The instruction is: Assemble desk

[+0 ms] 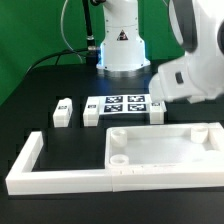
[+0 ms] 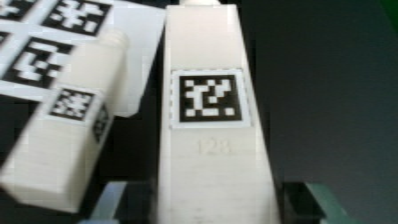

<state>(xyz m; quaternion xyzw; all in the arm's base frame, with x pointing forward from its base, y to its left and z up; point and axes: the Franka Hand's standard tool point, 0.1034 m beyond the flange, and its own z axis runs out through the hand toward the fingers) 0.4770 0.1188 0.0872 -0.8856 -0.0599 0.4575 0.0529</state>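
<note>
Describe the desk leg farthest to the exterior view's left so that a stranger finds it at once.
Start from the marker board in the middle of the black table and look toward the exterior view's left. Past the neighbour leg at the board's end stands the lone leg; it is apart from the board.
</note>
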